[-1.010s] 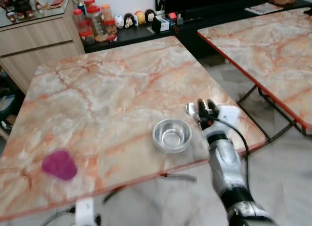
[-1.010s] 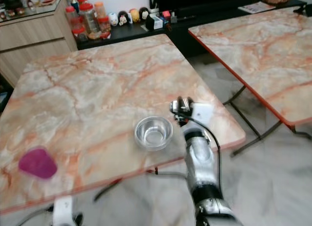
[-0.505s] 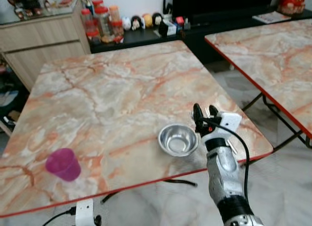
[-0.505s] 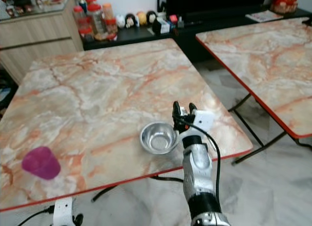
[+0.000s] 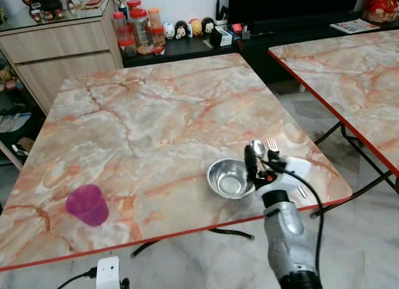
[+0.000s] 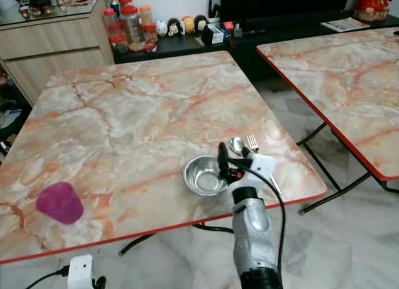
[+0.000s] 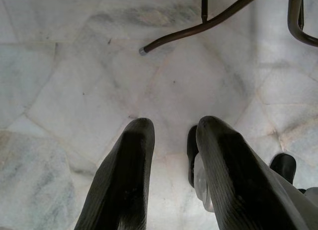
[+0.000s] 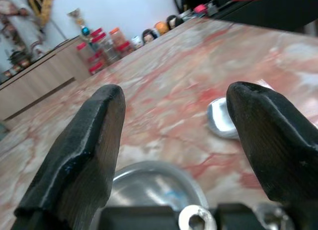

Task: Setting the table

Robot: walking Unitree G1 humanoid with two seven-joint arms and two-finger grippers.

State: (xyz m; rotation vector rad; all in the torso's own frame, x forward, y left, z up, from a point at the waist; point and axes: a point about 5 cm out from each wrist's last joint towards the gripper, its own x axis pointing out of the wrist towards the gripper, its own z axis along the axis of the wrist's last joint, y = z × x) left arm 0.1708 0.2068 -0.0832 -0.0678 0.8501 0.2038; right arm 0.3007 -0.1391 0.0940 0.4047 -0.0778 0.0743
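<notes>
A steel bowl [image 5: 229, 178] sits near the front right corner of the marble table [image 5: 143, 120]. Just to its right lie a spoon [image 5: 258, 147] and a fork [image 5: 272, 144], side by side on the tabletop. My right gripper [image 5: 260, 158] hovers over the bowl's right rim with its fingers [image 8: 84, 155] spread wide, open and holding nothing. In the right wrist view the bowl [image 8: 149, 183] is below the fingers and the spoon [image 8: 221, 118] just beyond. A purple cup [image 5: 87, 204] stands at the front left. My left gripper [image 7: 174, 125] hangs over the floor, open.
A second marble table [image 5: 349, 64] stands to the right, with a gap of floor between. Behind are a wooden cabinet [image 5: 62, 45], jars [image 5: 137, 30] and a dark console with figurines. The white box of my left gripper hangs over the floor. Table legs [image 7: 208, 24] cross below.
The camera has shifted. My right gripper's fingers, close together by the spoon before, are now spread apart. The spoon and fork lie free on the table beyond them.
</notes>
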